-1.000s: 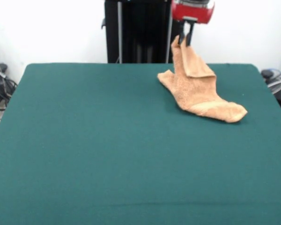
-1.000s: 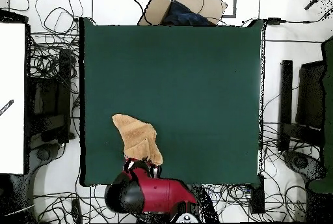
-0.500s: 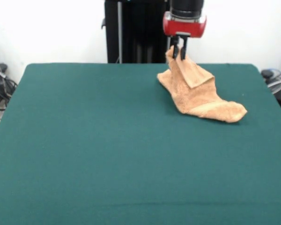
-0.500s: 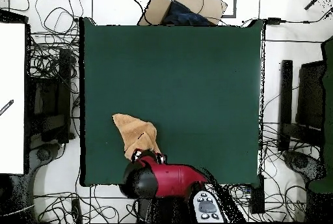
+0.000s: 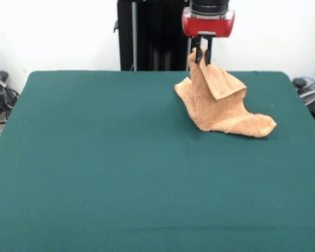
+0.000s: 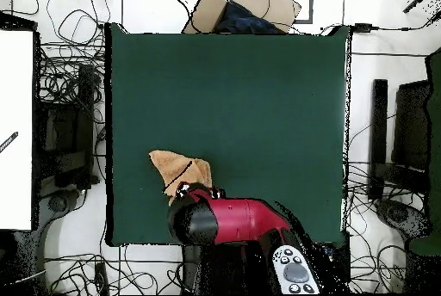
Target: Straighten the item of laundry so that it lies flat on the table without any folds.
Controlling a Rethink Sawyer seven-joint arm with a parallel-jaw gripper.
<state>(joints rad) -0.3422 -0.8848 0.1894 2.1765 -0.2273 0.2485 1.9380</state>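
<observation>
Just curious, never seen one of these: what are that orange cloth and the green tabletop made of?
The orange cloth looks like soft terry towelling: nubby, matte, drooping in folds from the tool. The tabletop seems covered in dark green felt-like fabric, flat and without shine.

a robotics lab: tangled cables (image 6: 69,77) ring the green table (image 6: 258,120), black equipment racks (image 6: 405,133) alongside.

Tangled cables (image 6: 65,86) strewn over the floor on all sides; open cardboard box (image 6: 250,6) with dark contents at the top edge; white board (image 6: 15,129) far left; black equipment (image 6: 405,142) right.
</observation>
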